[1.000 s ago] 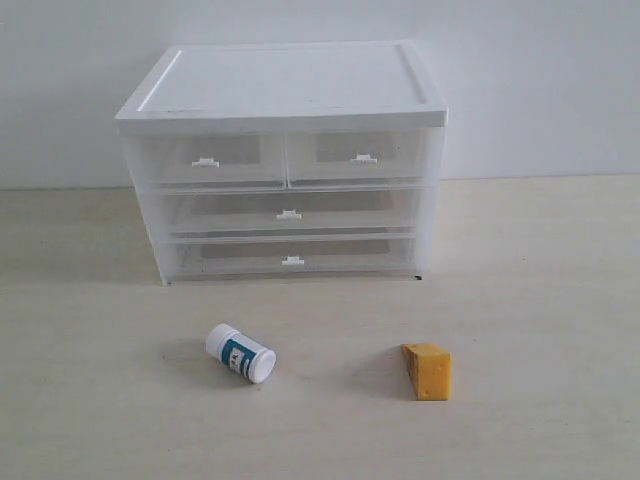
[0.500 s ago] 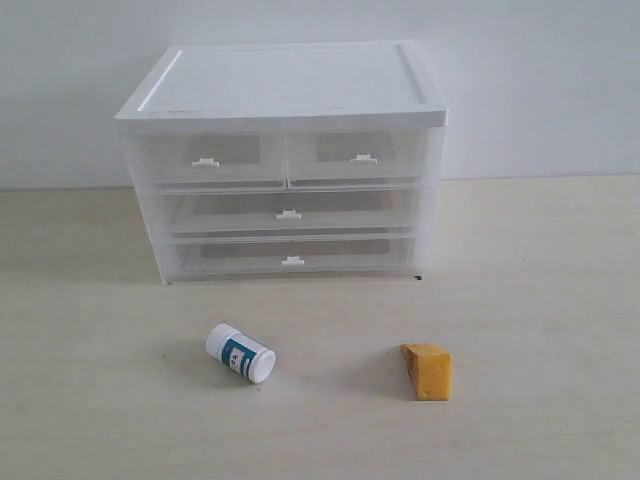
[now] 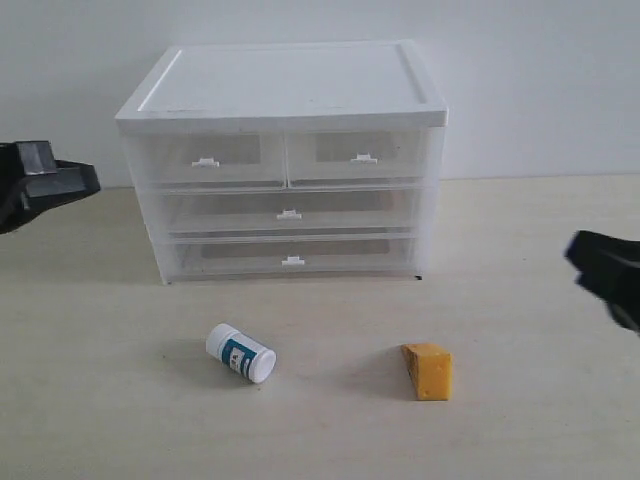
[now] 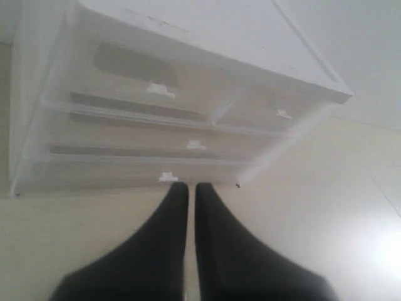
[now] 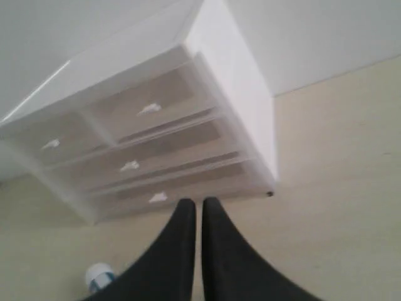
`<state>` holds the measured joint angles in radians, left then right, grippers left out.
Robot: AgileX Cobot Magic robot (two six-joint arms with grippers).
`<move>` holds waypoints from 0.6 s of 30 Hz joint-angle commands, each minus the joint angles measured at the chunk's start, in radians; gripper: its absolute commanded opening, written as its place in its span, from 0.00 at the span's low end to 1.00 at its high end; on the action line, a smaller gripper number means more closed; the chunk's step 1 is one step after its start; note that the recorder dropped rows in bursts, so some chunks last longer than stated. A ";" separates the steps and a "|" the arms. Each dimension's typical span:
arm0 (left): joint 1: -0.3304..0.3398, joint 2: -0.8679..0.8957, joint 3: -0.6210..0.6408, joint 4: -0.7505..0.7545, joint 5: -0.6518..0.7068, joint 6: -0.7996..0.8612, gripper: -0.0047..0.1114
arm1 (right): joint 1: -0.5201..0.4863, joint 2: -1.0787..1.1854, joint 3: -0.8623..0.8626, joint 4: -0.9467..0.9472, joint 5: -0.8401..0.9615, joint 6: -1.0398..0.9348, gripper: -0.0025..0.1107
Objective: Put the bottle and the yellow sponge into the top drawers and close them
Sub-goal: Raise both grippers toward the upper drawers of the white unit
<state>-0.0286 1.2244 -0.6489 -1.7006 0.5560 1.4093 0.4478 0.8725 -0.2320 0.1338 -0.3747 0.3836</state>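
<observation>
Plainly, both arms are empty, jaws pressed together. From the left gripper (image 3: 92, 181) the bottle (image 3: 241, 353) lies at 4 o'clock, on its side along 10-to-4. From the right gripper (image 3: 578, 258) the yellow sponge (image 3: 428, 371) sits at 8 o'clock. Both top drawers (image 3: 205, 160) are shut.

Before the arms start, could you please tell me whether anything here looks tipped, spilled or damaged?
Only the bottle: it lies on its side on the table, in front of the drawer unit, cap on. The yellow sponge rests apart from it. The top drawers look shut; nothing spilled or damaged.
</observation>
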 commanded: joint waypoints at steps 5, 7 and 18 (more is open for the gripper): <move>-0.004 0.243 -0.130 -0.044 0.234 0.078 0.07 | 0.092 0.409 -0.214 -0.424 -0.101 0.434 0.02; -0.004 0.290 -0.156 -0.044 0.234 0.078 0.07 | 0.056 0.484 -0.249 -0.558 -0.209 0.602 0.02; -0.004 0.388 -0.275 -0.044 0.227 0.119 0.09 | -0.218 0.824 -0.475 -0.894 -0.641 1.140 0.02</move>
<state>-0.0286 1.5949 -0.8905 -1.7358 0.7731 1.5199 0.2656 1.6380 -0.6559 -0.7219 -0.9371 1.4362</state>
